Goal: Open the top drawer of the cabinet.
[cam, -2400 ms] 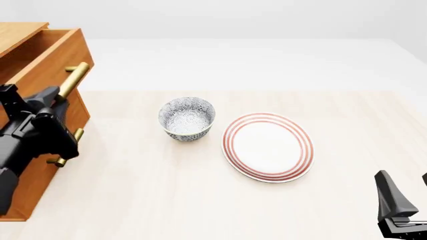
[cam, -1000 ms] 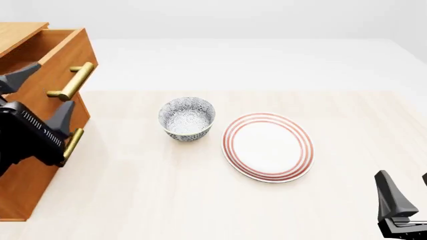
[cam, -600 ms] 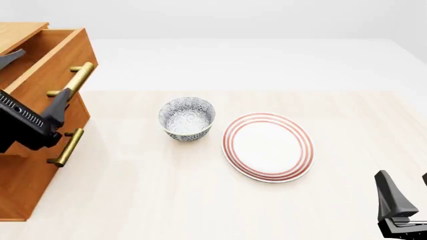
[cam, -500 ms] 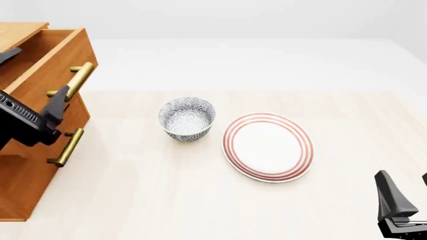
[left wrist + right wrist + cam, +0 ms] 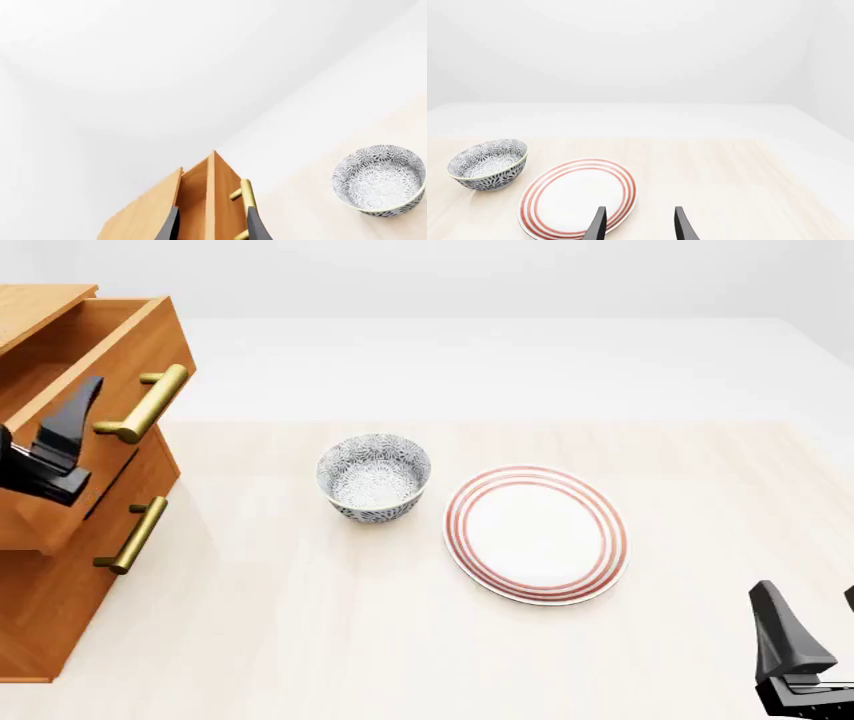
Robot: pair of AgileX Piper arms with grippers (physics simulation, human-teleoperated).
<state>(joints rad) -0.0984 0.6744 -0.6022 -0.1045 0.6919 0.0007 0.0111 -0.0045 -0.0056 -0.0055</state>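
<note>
Top drawer pulled out, cabinet cut off, both tools spread, left tool half-hidden.

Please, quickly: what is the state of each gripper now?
Left gripper: open, holding nothing, clear of the top drawer.
Right gripper: open, holding nothing.

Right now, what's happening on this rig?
The cabinet stands at the table's left edge with its top drawer pulled out, so the opening looks done. The left gripper is open at the far left, in front of that drawer and holding nothing; the brass handle is free. The right gripper is open and idle well away from the striped plate. A patterned bowl sits beside the plate, untouched.
</note>
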